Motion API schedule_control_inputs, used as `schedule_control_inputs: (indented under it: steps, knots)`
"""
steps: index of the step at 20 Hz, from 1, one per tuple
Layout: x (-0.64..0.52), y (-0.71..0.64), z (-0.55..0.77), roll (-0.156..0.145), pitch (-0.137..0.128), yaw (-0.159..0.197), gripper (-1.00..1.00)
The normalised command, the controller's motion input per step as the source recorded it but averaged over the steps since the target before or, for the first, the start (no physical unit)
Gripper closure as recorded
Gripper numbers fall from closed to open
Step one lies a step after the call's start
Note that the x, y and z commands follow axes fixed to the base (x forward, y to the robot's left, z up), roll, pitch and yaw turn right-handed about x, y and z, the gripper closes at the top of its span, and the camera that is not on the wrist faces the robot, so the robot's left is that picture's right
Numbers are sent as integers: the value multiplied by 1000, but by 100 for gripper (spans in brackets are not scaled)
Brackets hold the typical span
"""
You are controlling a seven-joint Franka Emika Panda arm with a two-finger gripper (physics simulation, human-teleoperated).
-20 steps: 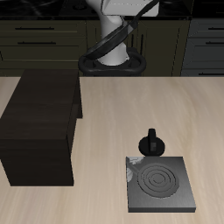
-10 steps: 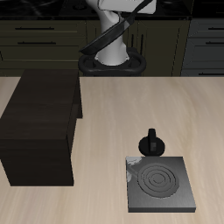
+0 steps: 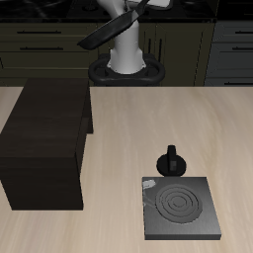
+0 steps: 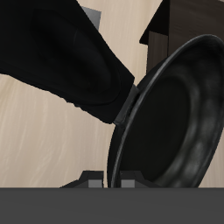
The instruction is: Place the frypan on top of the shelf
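**Frypan aloft at the back of the table, shelf top bare**

The frypan (image 3: 107,32) hangs high in the air above my base, tilted, its long handle rising toward the upper edge of the exterior view where my gripper (image 3: 150,4) is almost cut off by the frame. From that camera I see only the pan's dark underside and cannot make out my fingers at all.

My own wrist view fills that in partly: the frypan (image 4: 171,114) looms close, its glossy bowl and rim turned toward me, the handle a broad black bar running across the picture. The tips of my fingers (image 4: 88,182) just peek in at the frame's edge. Whether my jaws are clamped on the handle I cannot tell from either picture.

The shelf (image 3: 44,138) stands on the table, well below the pan and nearer the front edge; a corner of it (image 4: 179,22) shows behind the pan's rim.

Beyond, the exterior view shows the burner plate (image 3: 180,207) near the front edge, with a small black pot-shaped object (image 3: 172,161) just behind it.
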Motion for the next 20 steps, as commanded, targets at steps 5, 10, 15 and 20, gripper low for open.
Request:
schedule_control_inputs:
  steps: [5, 10, 15, 20]
  knots:
    - [388, -401, 219, -114, -13, -15, 100]
    - [333, -282, 72, -87, -7, 11, 100]
    - [416, -368, 100, -104, 1, -11, 100]
    - [333, -265, -31, -54, 22, 5, 100]
